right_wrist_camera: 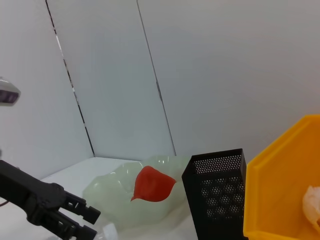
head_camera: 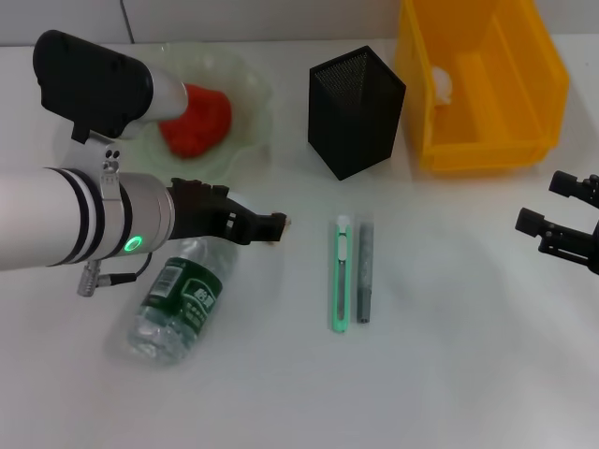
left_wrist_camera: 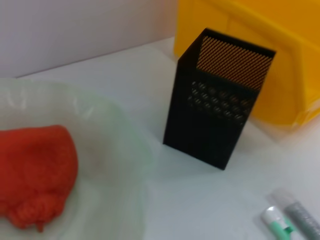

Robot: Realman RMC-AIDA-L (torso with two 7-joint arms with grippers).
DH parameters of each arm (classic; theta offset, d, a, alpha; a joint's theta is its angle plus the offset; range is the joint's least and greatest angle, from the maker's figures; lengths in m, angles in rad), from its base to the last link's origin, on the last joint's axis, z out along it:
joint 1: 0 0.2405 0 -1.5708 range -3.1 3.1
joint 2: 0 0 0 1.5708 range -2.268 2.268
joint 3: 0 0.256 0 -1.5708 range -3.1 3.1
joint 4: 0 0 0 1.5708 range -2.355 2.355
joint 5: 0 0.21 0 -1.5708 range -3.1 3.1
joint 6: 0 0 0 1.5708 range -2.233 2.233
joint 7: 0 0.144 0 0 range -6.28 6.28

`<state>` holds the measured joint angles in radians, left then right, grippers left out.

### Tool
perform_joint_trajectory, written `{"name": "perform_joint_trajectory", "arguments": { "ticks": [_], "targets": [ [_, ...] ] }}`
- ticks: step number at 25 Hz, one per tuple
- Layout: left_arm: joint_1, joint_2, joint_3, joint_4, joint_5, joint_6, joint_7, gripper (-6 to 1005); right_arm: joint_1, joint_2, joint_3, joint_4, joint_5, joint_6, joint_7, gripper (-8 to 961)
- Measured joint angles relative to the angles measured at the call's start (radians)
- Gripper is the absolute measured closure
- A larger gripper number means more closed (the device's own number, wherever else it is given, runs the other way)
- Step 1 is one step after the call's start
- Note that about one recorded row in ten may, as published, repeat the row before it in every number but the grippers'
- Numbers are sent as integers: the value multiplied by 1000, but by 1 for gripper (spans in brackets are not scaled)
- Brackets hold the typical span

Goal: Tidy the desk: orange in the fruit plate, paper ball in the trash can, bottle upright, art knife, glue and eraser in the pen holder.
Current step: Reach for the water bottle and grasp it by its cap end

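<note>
So far orange and paper ball look placed; beneath the left tool, grip unclear, the bottle lies flat.

It is looking like a lab test bench; a bare white table is standing against plain grey wall panels. A yellow bin is sitting on it.
</note>
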<state>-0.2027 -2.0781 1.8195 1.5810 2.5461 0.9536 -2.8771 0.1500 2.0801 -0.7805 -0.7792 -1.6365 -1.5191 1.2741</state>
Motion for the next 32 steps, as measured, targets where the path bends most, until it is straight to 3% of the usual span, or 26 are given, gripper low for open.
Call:
{"name": "perform_joint_trajectory", "arguments": {
  "ticks": [8, 15, 22, 32],
  "targets": [
    [-67, -2, 6, -123, 26, -53, -1, 136, -2, 0, 0, 0, -4, 0, 1, 102],
    [-73, -2, 13, -140, 26, -73, 0, 136, -2, 0, 0, 4, -5, 0, 3, 102],
    [-35, -1, 31, -76, 46, -66, 0, 135, -2, 0, 0, 5, -6, -1, 3, 102],
    [-38, 1, 60, -40, 70, 2, 4, 136, 4, 0, 0, 12, -7, -14, 5, 103]
  ]
}}
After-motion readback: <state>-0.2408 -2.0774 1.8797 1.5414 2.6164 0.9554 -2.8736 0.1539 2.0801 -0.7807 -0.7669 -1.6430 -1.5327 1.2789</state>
